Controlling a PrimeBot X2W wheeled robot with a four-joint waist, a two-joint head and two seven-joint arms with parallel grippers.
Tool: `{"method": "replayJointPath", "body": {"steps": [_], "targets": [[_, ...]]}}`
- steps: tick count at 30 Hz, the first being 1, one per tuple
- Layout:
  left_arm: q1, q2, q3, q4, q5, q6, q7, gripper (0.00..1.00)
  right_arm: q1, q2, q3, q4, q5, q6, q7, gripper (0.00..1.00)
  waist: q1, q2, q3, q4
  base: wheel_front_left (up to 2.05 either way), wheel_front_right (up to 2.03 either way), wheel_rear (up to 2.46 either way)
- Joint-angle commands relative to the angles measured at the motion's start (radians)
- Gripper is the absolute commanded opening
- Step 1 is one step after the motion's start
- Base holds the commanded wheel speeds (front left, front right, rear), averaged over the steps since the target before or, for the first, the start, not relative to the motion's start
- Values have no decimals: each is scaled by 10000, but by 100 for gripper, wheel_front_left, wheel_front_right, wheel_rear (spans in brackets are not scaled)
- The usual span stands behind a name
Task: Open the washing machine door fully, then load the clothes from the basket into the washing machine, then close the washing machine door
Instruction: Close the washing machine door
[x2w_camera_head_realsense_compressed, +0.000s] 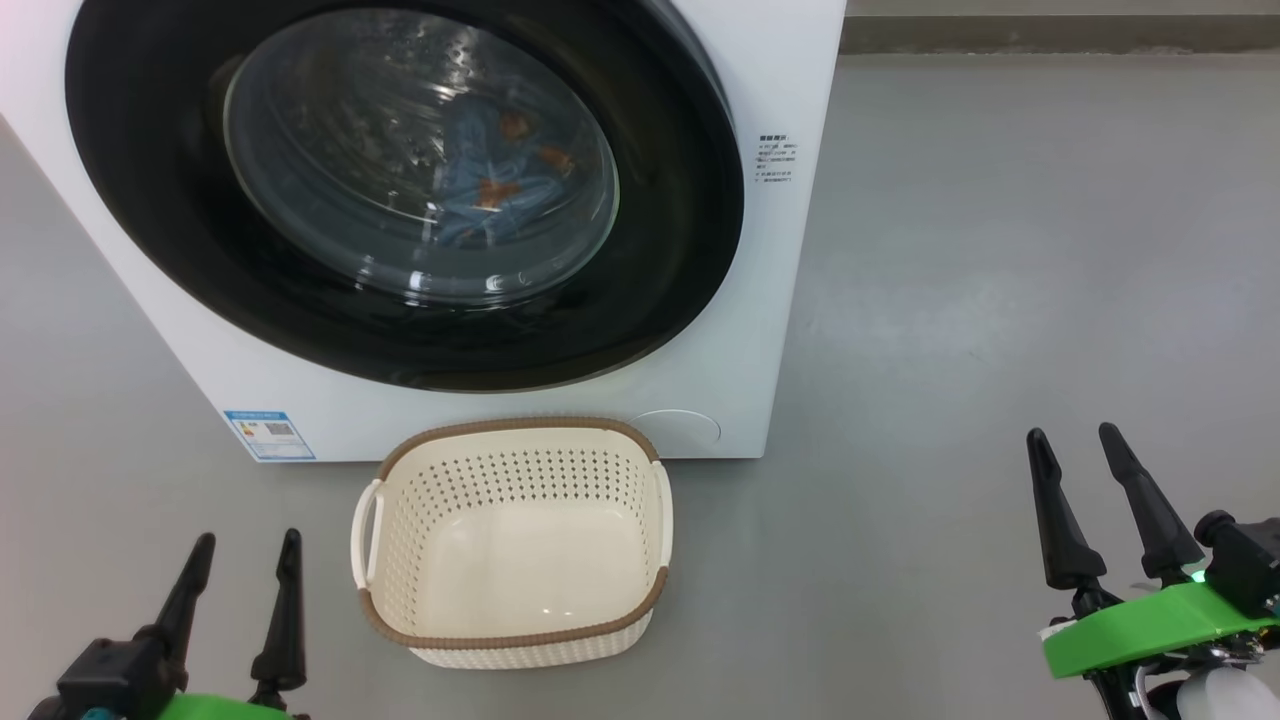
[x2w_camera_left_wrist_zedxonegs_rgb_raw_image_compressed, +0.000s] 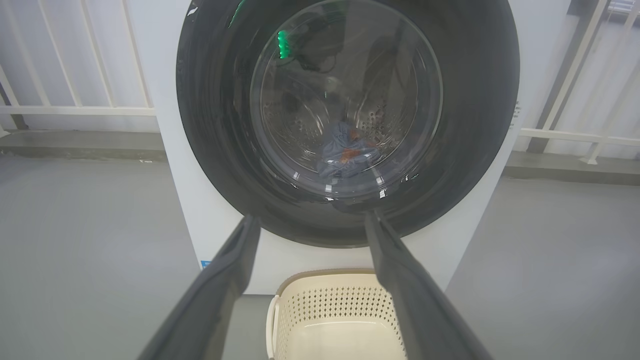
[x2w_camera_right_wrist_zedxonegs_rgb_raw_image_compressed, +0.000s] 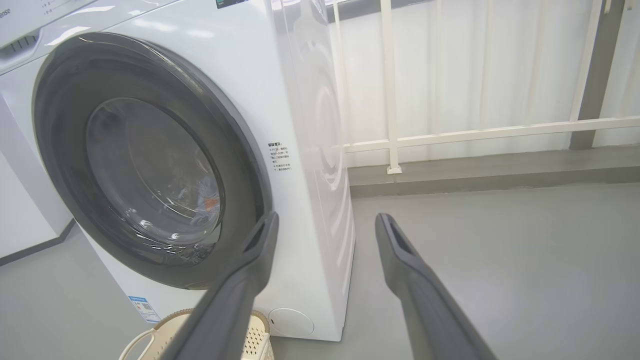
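Basket (x2w_camera_head_realsense_compressed: 520, 480) and grippers came nearest. The left gripper (x2w_camera_head_realsense_compressed: 248, 538) hung low over the grey floor (x2w_camera_head_realsense_compressed: 950, 300) off the basket's left side, its two dark fingers spread apart with nothing between them. The right gripper (x2w_camera_head_realsense_compressed: 1072, 432) hung well off to the right over bare floor, its jaws likewise released and holding nothing. Between them the cream perforated basket stood upright on the floor, its smooth bottom showing, just in front of the foot of the washing machine (x2w_camera_head_realsense_compressed: 790, 350). A small blue-white label (x2w_camera_head_realsense_compressed: 270, 435) sat low on the machine's front, near its left corner. Above the basket the washing machine door (x2w_camera_head_realsense_compressed: 140, 180) lay shut, flush against the white front. Through its glass the clothes (x2w_camera_head_realsense_compressed: 495, 175) showed as a light blue bundle with orange-brown patches, low in the drum. Behind the machine ran a white railing (x2w_camera_right_wrist_zedxonegs_rgb_raw_image_compressed: 475, 132).
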Motion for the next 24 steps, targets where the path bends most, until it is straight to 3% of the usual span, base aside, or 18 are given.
{"method": "replayJointPath", "body": {"steps": [1,24], "targets": [[-73,286,436,-341,109,-19,-65,100,73,-164,70,-285,30,0,-23,100,0,0,0,-17,0,0,0],[-31,266,420,-416,-196,-19,-65,100,29,0,-37,-440,-29,0,-23,100,0,0,176,-124,0,0,0]]}}
